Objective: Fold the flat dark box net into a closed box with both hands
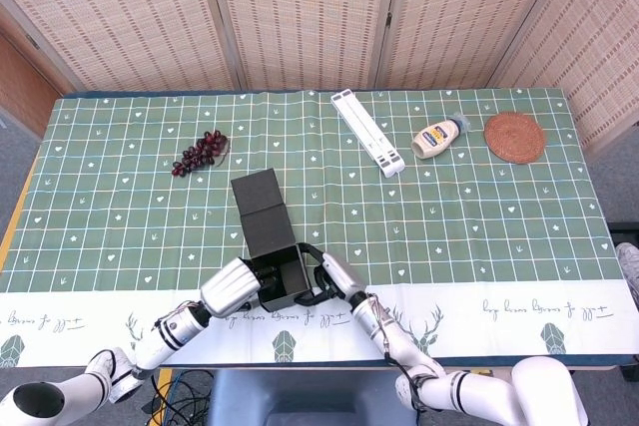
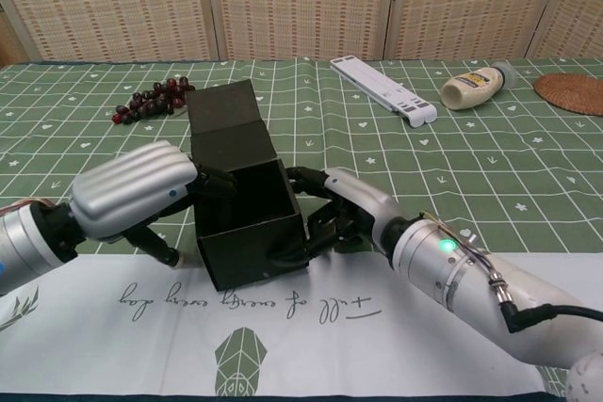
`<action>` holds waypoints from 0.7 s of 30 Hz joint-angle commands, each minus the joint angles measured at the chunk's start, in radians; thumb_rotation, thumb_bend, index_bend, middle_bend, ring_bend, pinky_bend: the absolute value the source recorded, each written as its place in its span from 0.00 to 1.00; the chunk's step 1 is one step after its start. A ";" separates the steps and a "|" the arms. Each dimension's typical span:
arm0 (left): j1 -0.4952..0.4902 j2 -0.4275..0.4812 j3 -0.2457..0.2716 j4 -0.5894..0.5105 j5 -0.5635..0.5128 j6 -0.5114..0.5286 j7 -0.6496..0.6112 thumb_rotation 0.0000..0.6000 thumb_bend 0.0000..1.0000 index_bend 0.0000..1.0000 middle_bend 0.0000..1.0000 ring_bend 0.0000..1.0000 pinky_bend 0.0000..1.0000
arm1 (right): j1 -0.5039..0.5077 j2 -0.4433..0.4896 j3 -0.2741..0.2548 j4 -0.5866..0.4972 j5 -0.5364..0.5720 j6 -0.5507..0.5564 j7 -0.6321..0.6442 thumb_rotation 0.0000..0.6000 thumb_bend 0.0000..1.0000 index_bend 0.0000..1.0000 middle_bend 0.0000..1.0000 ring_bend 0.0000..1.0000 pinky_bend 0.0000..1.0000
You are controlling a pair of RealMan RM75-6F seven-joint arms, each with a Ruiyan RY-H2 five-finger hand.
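The dark box [image 1: 270, 266] [image 2: 247, 223] stands near the table's front edge, its walls up and its top open. Its lid flap [image 1: 259, 197] [image 2: 226, 115] stands up behind it. My left hand [image 1: 232, 288] [image 2: 132, 190] is at the box's left wall, with fingers over the rim. My right hand [image 1: 326, 276] [image 2: 341, 214] holds the right wall, its fingers [image 2: 306, 233] wrapped along the lower front corner. Only my right hand grips the box.
A bunch of dark grapes [image 1: 200, 152] [image 2: 153, 99] lies behind the box at the left. A long white stand [image 1: 368, 132] [image 2: 384, 88], a mayonnaise bottle [image 1: 437, 137] [image 2: 476, 87] and a woven coaster [image 1: 515, 136] [image 2: 573, 91] sit at the back right.
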 commanded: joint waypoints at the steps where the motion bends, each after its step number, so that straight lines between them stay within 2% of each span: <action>1: -0.010 0.001 0.005 0.005 0.010 -0.004 0.007 1.00 0.10 0.58 0.50 0.63 0.81 | 0.000 -0.002 -0.002 0.001 -0.003 0.001 0.002 1.00 0.45 0.39 0.47 0.80 1.00; 10: -0.045 0.014 0.020 0.007 0.042 -0.016 0.032 1.00 0.10 0.63 0.58 0.63 0.81 | -0.002 -0.008 -0.005 0.003 -0.010 0.002 0.010 1.00 0.46 0.39 0.47 0.80 1.00; 21: -0.071 0.028 0.032 -0.002 0.061 -0.026 0.043 1.00 0.10 0.64 0.61 0.63 0.81 | -0.003 -0.010 -0.006 0.002 -0.015 0.004 0.016 1.00 0.46 0.39 0.47 0.80 1.00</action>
